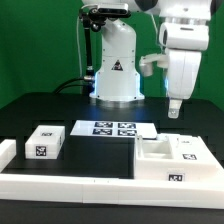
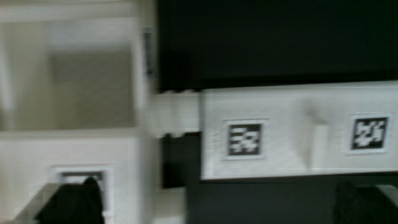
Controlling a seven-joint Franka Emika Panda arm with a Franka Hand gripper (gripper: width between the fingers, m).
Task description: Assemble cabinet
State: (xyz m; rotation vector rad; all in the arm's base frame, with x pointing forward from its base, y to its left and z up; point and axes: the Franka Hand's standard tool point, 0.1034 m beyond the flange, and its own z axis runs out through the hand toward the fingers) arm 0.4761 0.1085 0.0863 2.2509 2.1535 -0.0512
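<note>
The white cabinet body [image 1: 176, 160] stands at the exterior view's right, with one open compartment on top and black-and-white tags on its front. My gripper [image 1: 176, 108] hangs well above it and touches nothing. In the wrist view the gripper [image 2: 222, 205] is open and empty. One dark fingertip [image 2: 71, 200] shows at one side and the other at the far edge. Below them the cabinet [image 2: 285, 120] shows two tags and a ribbed knob. A hollow compartment [image 2: 71, 70] lies beside it.
A small white tagged block [image 1: 45, 142] sits at the exterior view's left. The marker board [image 1: 115, 128] lies flat in the middle. A long low white rail [image 1: 90, 186] runs along the front. A white piece [image 1: 5, 150] is at the far left edge. The robot base [image 1: 115, 70] stands behind.
</note>
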